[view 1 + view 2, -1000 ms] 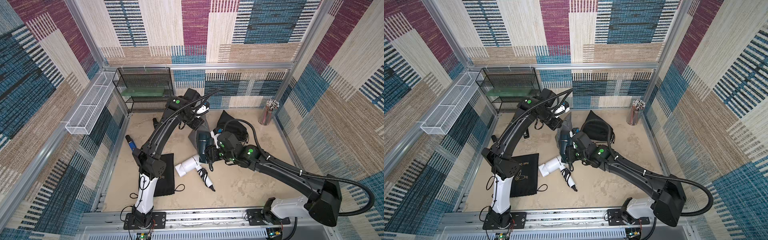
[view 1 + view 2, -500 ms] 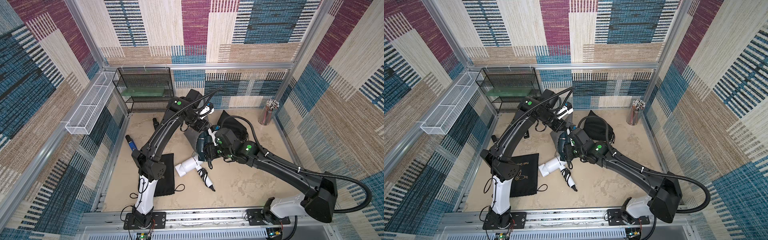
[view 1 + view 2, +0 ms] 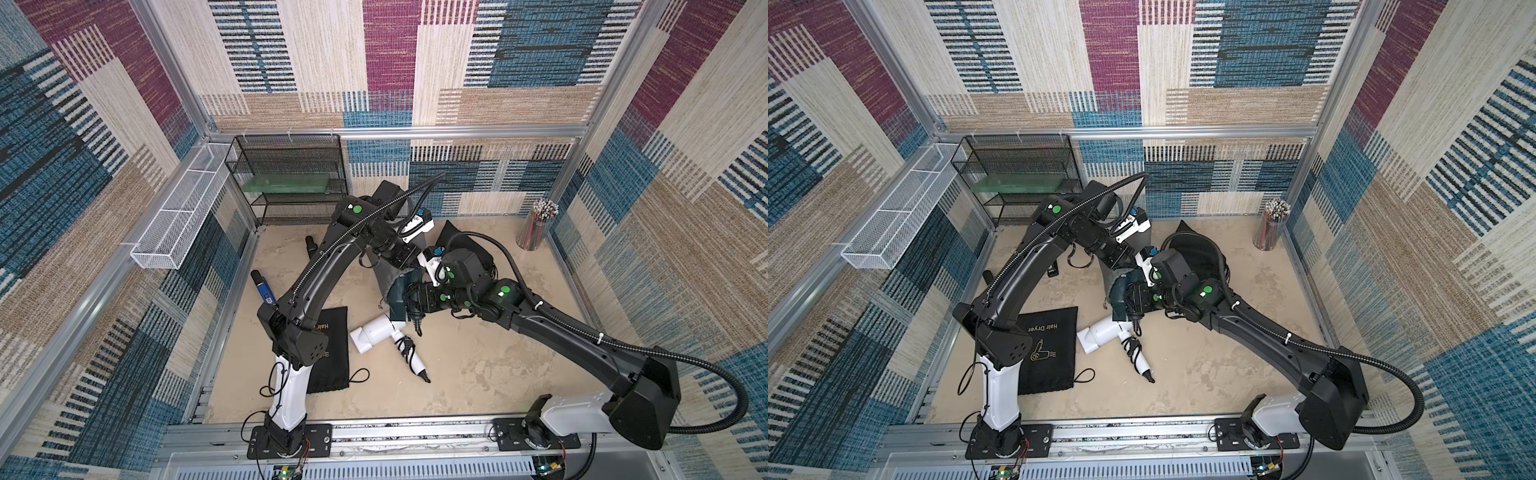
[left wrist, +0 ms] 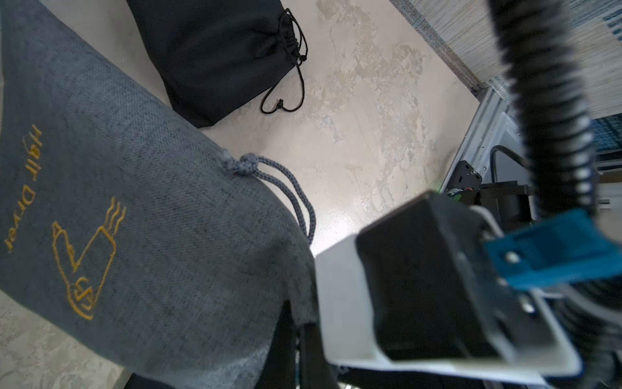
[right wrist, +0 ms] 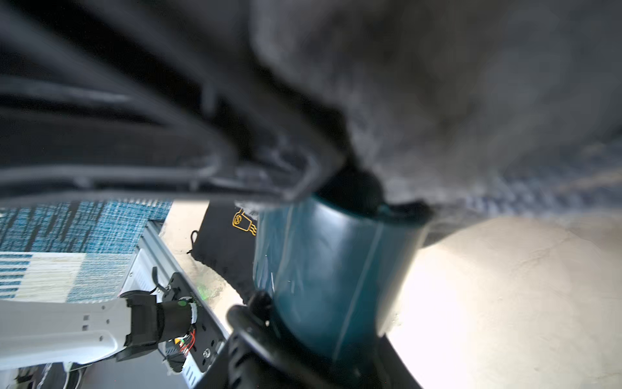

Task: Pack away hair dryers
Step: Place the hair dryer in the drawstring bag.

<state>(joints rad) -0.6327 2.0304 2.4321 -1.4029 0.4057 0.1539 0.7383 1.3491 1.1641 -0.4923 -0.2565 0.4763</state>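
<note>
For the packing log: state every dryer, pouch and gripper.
Grey pouch: held up.
Teal hair dryer: gripped, nose at pouch mouth.
White hair dryer: loose on table.
Flat black pouch: lying flat.
Bulging black pouch: cinched shut.
Left gripper: shut on grey pouch.
Right gripper: shut on teal hair dryer.

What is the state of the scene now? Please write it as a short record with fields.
left gripper: shut on grey pouch, gripped near its drawstring end
right gripper: shut on teal hair dryer, barrel end at the pouch's opening
white hair dryer: lying on the table, not packed
flat black pouch: on the table by the left arm
closed black pouch: drawstring pulled tight, behind the grippers
</note>
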